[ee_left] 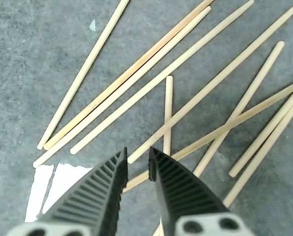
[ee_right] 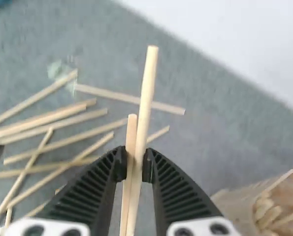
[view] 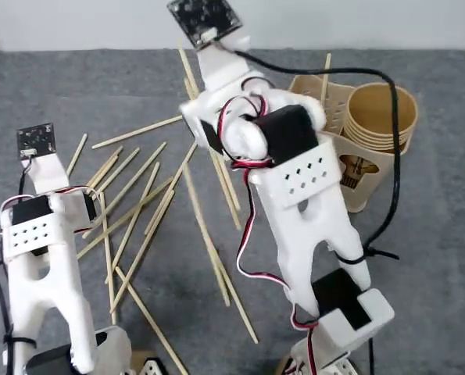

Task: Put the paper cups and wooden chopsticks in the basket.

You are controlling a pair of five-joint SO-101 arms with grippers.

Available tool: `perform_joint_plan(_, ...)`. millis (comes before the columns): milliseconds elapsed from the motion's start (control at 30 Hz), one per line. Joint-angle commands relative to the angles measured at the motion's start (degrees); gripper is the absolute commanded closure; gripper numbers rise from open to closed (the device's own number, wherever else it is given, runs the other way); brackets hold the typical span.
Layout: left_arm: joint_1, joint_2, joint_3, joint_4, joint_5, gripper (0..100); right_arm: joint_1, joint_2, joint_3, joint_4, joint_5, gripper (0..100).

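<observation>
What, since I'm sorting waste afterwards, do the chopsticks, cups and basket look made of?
Chopsticks: pale bare wood, matte, unvarnished. Cups: tan paper, judging by thin rolled rims and tight stacking. Basket: beige with slotted walls, probably moulded plastic, though the look leaves it open.

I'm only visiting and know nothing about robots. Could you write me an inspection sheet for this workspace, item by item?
Surface: grey mat, fuzzy like carpet.
Job's things: many loose chopsticks scattered on the mat; the basket holds stacked paper cups and several chopsticks.
Clutter: white scraps on the mat near the left gripper.
Grippers: left gripper over the loose sticks, fingers slightly apart, holding nothing; right gripper shut on two chopsticks.
Cables: black cable loops past the basket; red and white wires run along the right arm.
Surroundings: pale surface beyond the mat.
</observation>
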Motion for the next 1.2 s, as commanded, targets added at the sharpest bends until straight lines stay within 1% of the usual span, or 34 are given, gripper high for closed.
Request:
perform_joint_plan(0,-0.26,-2.11,-0.04,-1.14,0.26,93,2.07,0.13,-8.0,0.04,0.62,99.1)
perform_joint_plan(200,-0.26,-2.11,-0.04,-1.14,0.26,93,5.49,0.31,-13.98,-0.92,0.7,99.1)
perform_joint_plan(300,-0.26,-2.11,-0.04,-1.14,0.26,93,8.48,0.13,-16.62,-3.74,0.88,99.1)
perform_joint_plan(433,-0.26,-2.11,-0.04,-1.14,0.26,93,12.44,-0.04,-19.96,-7.69,3.78,99.1)
perform_joint_plan(500,-0.26,-2.11,-0.04,-1.14,0.26,93,14.64,-0.13,-21.19,-9.54,3.96,99.1)
perform_joint_plan(733,-0.26,-2.02,0.04,-1.93,0.26,93,21.93,0.31,-22.15,-16.75,3.52,99.1)
perform_joint_plan(833,-0.26,-2.02,0.04,-1.93,0.26,93,23.96,1.71,-21.1,-18.42,3.69,99.1)
perform_joint_plan(1067,-0.26,-2.02,0.04,-1.93,0.26,93,27.12,7.08,-20.31,-17.98,3.69,99.1)
perform_joint_plan(1167,-0.26,-2.02,0.04,-1.93,0.26,93,27.12,9.01,-20.31,-15.16,3.52,99.1)
